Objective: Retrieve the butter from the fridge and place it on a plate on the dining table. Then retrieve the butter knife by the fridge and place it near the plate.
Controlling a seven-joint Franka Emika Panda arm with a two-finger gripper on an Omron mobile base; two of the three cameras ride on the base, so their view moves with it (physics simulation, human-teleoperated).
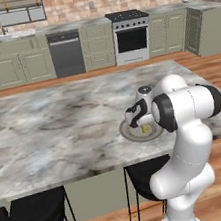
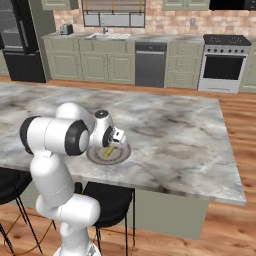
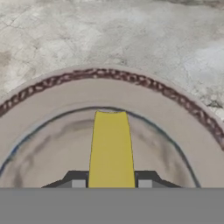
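yellow butter (image 3: 111,148), grey-beige plate (image 3: 52,109) with dark rim, veined marble dining table (image 1: 44,128)

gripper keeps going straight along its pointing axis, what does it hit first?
Probably the plate. The gripper is shut on the butter, pointing down into the plate's well on the dining table, so the butter's far end likely touches first. The remaining gap is unclear.

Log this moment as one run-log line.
gripper: shut on butter | butter: over plate | plate: on dining table
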